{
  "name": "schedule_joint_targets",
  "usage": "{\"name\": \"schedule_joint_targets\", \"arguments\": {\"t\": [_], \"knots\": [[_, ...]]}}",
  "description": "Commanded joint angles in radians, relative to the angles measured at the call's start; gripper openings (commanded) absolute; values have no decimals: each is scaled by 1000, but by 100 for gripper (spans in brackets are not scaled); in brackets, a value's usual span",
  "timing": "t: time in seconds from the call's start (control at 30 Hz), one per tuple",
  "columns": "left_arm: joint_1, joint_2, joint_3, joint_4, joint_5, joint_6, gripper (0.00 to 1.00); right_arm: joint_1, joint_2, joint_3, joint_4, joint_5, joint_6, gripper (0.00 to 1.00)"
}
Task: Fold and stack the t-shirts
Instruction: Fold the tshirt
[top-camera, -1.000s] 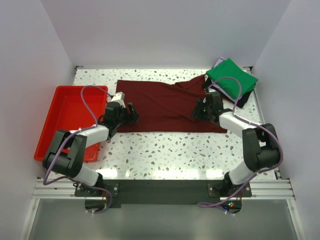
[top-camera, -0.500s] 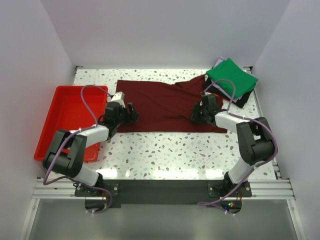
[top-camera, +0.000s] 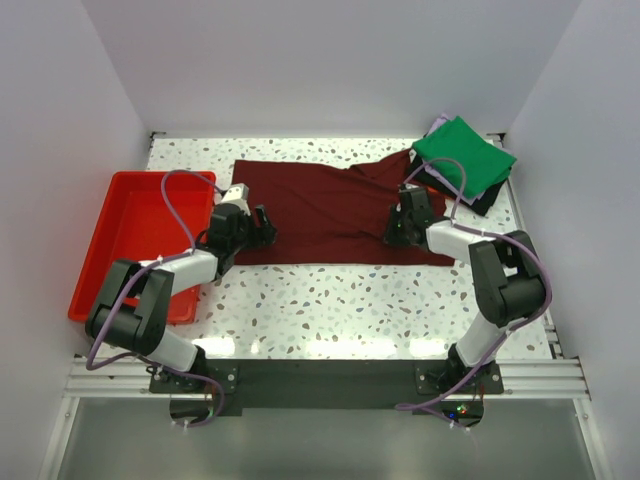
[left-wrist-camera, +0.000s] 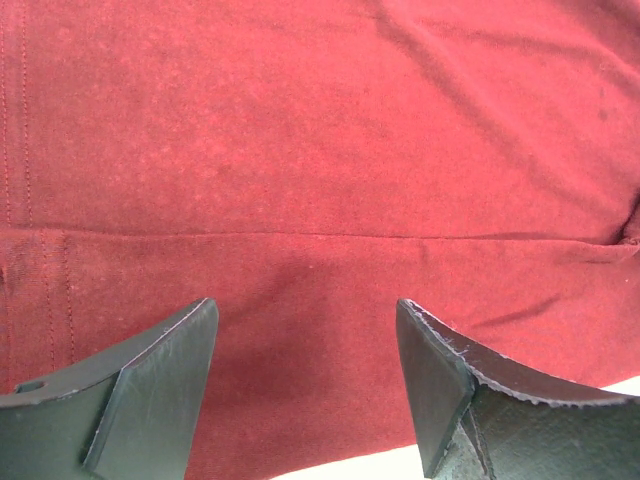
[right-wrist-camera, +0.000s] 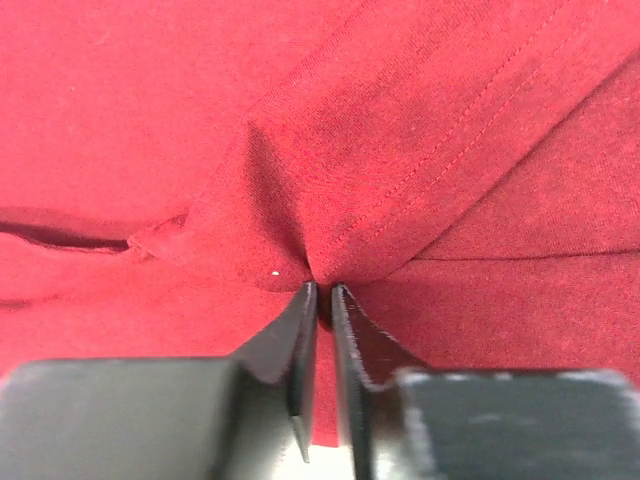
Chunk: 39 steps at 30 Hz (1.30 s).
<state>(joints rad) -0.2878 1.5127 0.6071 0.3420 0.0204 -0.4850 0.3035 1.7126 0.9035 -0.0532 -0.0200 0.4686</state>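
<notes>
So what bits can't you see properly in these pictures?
- Top view: the green shirt covers the pile beneath; only dark and pale edges peek out, so no count.
- Right wrist view: the right fingers hide how much maroon shirt they pinch.
- Left wrist view: whether the open left fingers touch the cloth is unclear.
- Top view: the left arm hides part of the tray.

t-shirt (top-camera: 320, 205) maroon | top square (top-camera: 465, 155) green | lower square (top-camera: 488, 203) perhaps black | tray (top-camera: 135, 235) red | table (top-camera: 330, 300) speckled
</notes>
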Motion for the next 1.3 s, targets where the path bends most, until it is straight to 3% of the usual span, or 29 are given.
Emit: {"name": "schedule_joint_targets", "arguments": {"t": [0.0,0.13,0.53,1.0,1.27], "knots": [[4,-13,-3,31,-17,26,77,5,-1,38,-2,12,-5,8],[4,-12,-3,31,-17,28,77,3,-4,60,-14,11,-8,0],[13,-3,-1,31,-17,33,77,11,117,274,-74,-6,-33,0],[18,-8,-6,28,-13,33,77,103,289,500,-137,11,-47,0],[18,3,-4,31,-7,33,77,105,308,545,-139,17,-53,11]]}}
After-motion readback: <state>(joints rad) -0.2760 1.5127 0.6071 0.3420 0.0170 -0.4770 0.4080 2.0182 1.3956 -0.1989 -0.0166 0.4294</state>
